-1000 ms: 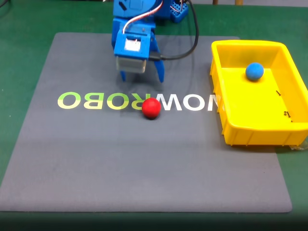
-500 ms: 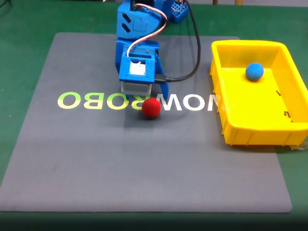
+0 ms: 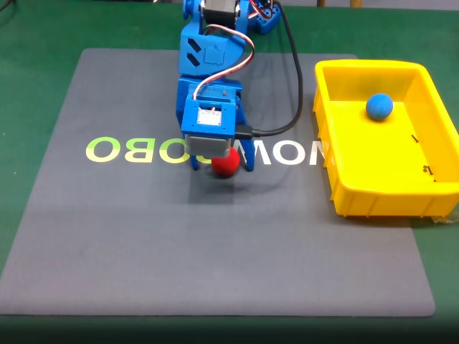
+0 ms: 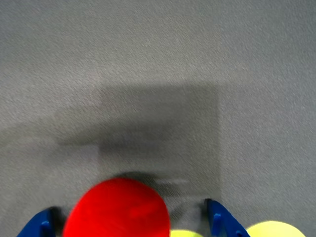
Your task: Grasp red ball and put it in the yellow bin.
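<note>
open claw [image 3: 221,168] straddles the red ball [image 3: 226,164]; round, no long axis.

The red ball [image 4: 117,210] looks smooth and matt. The yellow bin [image 3: 361,192] is glossy moulded plastic. The gripper [image 3: 219,169] is blue plastic, faintly shiny. The grey mat [image 3: 215,251] has a fine, grainy, matt texture; the green desk [image 3: 36,64] beneath looks felt-like.

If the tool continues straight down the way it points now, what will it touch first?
Most likely the grey mat: the tool is open and its fingers stand either side of the red ball, though how far above the mat is unclear.
</note>
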Tool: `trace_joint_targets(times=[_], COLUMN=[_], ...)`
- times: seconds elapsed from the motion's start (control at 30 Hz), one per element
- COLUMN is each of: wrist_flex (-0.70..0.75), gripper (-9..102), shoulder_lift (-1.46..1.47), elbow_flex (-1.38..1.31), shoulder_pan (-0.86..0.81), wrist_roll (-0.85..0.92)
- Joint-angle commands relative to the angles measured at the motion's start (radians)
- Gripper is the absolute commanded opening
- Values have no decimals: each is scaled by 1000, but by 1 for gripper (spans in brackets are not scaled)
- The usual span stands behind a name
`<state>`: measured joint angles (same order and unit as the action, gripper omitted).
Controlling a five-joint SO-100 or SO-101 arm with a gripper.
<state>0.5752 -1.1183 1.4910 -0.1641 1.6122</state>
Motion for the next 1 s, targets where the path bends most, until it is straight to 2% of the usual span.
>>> trace_joint_targets(times=[0.0,0.23,0.4,0.6,0.97], wrist_flex=[-34,-37,-38,-34,-31], gripper=[34,29,10,0,0], shoulder_lift=[-5,5,11,17,-11], elbow_flex=[-64,-64,-64,-64,-64], shoulder_pan=[17,26,26,20,11], wrist_roll=[-15,-20,-18,0,5])
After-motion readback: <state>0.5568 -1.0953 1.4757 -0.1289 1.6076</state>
